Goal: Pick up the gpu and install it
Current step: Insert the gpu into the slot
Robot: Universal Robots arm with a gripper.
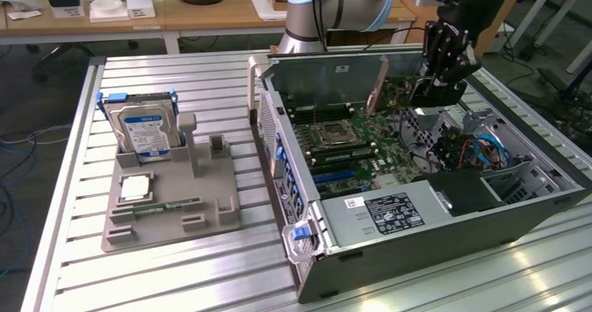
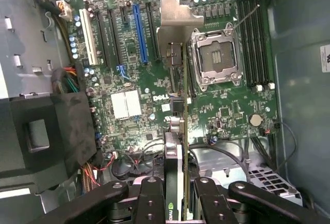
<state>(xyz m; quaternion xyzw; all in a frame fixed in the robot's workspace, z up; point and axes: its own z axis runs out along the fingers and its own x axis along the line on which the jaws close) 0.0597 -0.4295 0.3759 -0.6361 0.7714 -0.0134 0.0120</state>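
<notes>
The gpu is a thin dark-green card with a silvery end bracket. It hangs above the motherboard inside the open computer case. My gripper is shut on the card from above. In the wrist view the gpu shows edge-on between my black fingers, with my gripper clamped on its near end. The card lines up beside the CPU socket, a little away from the blue expansion slot. It is held clear of the board.
A grey fixture on the slatted table at the exterior view's left holds a blue-labelled hard drive, a chip and a memory stick. The case's power supply, black shroud and cables crowd the space.
</notes>
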